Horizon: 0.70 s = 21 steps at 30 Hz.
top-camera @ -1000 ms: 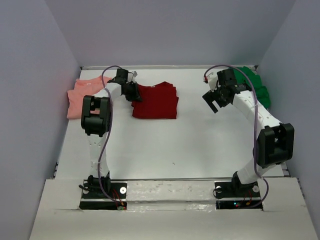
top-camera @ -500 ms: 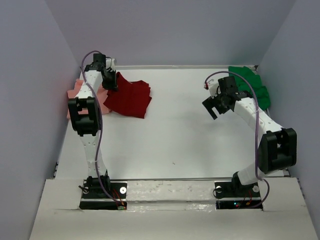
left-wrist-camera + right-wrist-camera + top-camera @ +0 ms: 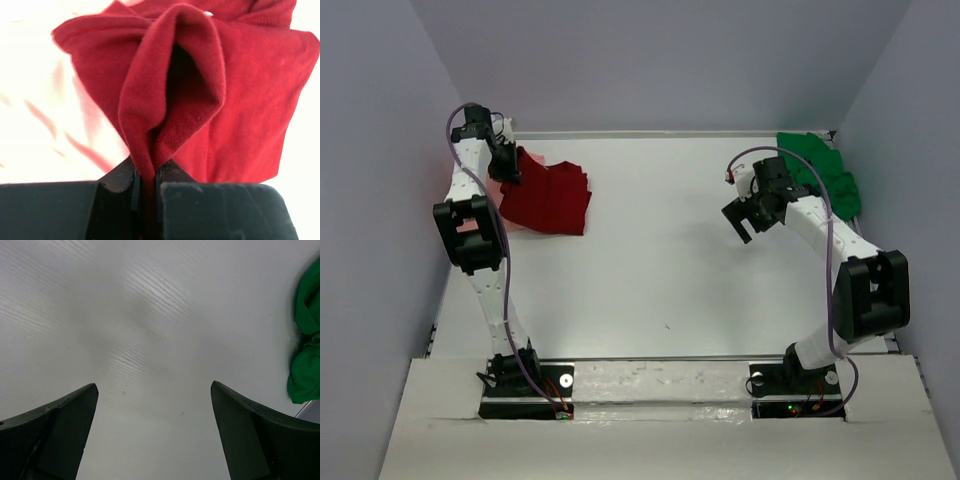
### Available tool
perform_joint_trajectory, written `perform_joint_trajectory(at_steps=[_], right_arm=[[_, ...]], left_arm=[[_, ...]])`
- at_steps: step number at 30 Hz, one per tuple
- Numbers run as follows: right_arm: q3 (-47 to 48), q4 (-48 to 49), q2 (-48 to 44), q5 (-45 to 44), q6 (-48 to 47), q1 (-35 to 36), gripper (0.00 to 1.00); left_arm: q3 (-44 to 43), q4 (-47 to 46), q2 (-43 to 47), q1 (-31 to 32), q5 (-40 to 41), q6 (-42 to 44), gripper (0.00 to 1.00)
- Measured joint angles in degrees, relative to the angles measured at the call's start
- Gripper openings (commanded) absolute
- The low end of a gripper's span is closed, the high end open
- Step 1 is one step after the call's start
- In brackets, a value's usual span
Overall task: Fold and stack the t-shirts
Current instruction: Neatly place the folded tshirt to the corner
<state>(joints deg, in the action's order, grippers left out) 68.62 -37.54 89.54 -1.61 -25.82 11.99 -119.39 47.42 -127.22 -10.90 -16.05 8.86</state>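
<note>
The folded dark red t-shirt (image 3: 550, 198) hangs from my left gripper (image 3: 509, 172) at the table's far left, over the salmon pink t-shirt (image 3: 492, 190), which is mostly hidden under it. In the left wrist view the left gripper (image 3: 146, 172) is shut on a pinched fold of the dark red t-shirt (image 3: 240, 100), with the pink shirt (image 3: 45, 115) pale below. The bright green t-shirt (image 3: 820, 170) lies crumpled at the far right corner. My right gripper (image 3: 742, 217) is open and empty above bare table, left of the green t-shirt (image 3: 306, 350).
The white table (image 3: 670, 270) is bounded by grey walls on the left, back and right. The left arm stands close to the left wall. The arm bases sit at the near edge.
My left gripper has carried the dark red t-shirt leftward from the table's middle-left onto the salmon pink shirt. The right gripper has shifted only slightly.
</note>
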Motion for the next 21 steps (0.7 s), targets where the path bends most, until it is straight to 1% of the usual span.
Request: perform_joint_trajectory(at_steps=[10,21], right_arm=[[0.0,0.24,2.19,0.15,0.15,0.0,1.0],[0.02,0.26,3.43,0.13,0.15,0.0,1.0]], left_arm=[[-9.05,4.11,-1.57,-3.13,0.15,2.82,0.0],[-10.19,5.2,-1.57,-6.01,-2.29,3.41,0.0]])
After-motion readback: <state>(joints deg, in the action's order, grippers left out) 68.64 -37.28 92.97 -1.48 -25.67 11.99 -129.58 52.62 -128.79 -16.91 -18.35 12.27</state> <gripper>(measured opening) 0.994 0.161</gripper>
